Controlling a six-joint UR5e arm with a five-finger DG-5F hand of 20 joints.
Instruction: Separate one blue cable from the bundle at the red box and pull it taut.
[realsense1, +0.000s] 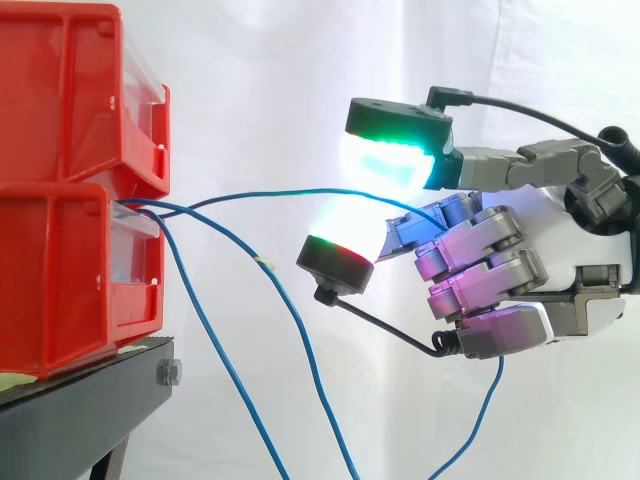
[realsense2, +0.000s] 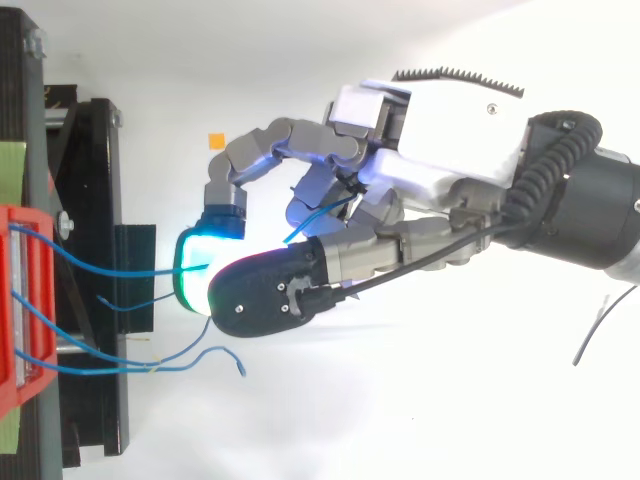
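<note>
Where the red bins (realsense1: 60, 150) stand at left, one blue cable (realsense1: 300, 192) is led rightward in a shallow arc into the hand (realsense1: 570, 240), whose curled fingers are closed round it; other cables (realsense1: 264, 266) hang slack below.

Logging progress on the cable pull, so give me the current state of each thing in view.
red bins: stacked on black stand.
held blue cable: separated, slightly bowed, not quite taut.
hand: fingers shut on held blue cable.
other blue cables: hanging slack from red bins.
</note>
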